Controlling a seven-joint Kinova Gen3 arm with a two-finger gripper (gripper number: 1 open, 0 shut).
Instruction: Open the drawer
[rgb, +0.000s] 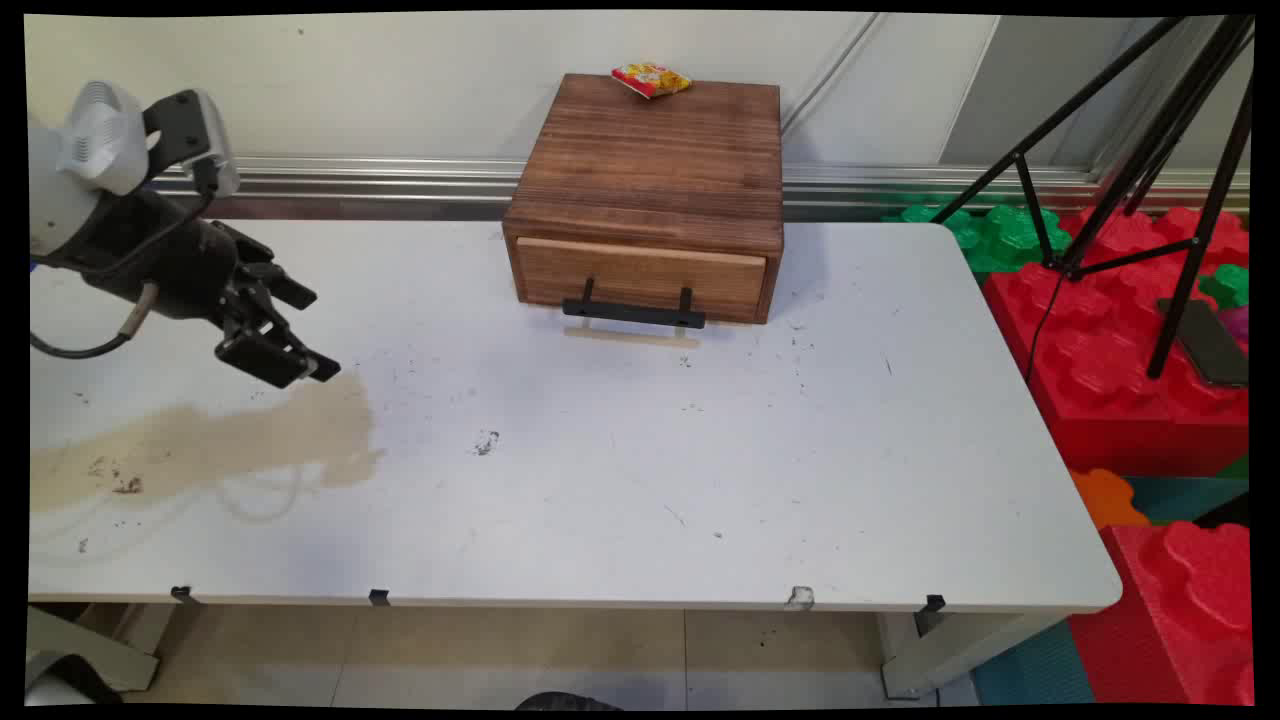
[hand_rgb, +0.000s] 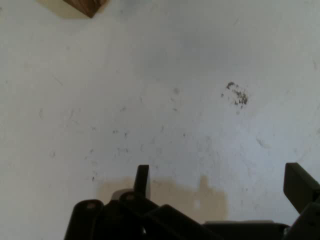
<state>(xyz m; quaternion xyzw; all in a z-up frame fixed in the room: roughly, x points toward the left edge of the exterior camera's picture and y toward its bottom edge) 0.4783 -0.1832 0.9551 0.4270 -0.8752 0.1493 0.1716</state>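
I hold the black two-finger gripper, jaws released and empty, low over the white desk's left, where dipping could scrape it.

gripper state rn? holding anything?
Tool: open, empty; fingers spread wide, nothing between them. It hangs over the white table's left part, apart from the wooden drawer box.

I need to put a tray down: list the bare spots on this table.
Free: the table from the drawer box forward to the near edge, and all its right half. Taken: the back centre, by the box with a snack packet on top; the left, under the open gripper.
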